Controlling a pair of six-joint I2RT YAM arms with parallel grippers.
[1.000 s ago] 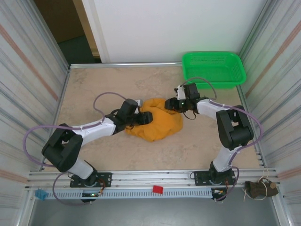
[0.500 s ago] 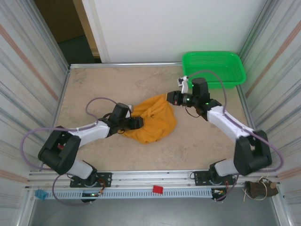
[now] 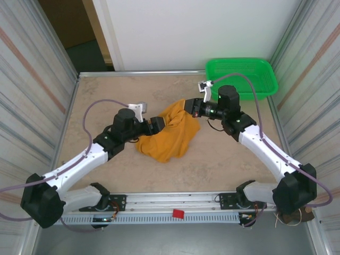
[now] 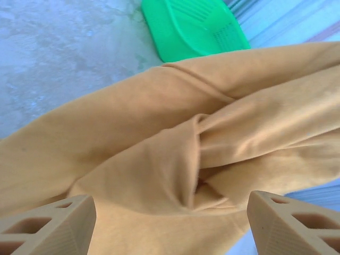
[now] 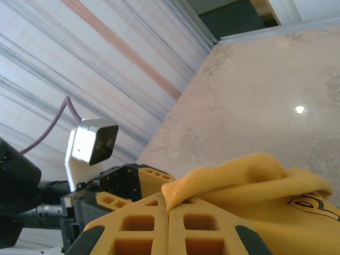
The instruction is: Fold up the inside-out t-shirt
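Observation:
The mustard-orange inside-out t-shirt [image 3: 169,137] is bunched mid-table, its far edge lifted off the surface. My right gripper [image 3: 187,105] is shut on a ribbed hem of the shirt [image 5: 178,190], pinched between its closed fingers [image 5: 207,226]. A bit of dark print [image 5: 314,205] shows on the cloth at the right. My left gripper [image 3: 154,126] sits at the shirt's left side, jaws wide open. In the left wrist view its fingertips [image 4: 58,218] stand far apart, with folds of the shirt [image 4: 159,154] stretched in front of and between them.
A green basket [image 3: 241,77] stands at the back right corner, seen also beyond the cloth as the green basket [image 4: 191,26]. Corrugated walls [image 3: 32,95] close in both sides. Bare table [image 3: 106,101] lies to the left and in front.
The right gripper closed on the shirt's edge and raised it toward the back. The left arm swung up and further left, its jaws widening. The shirt stretched taller between them.

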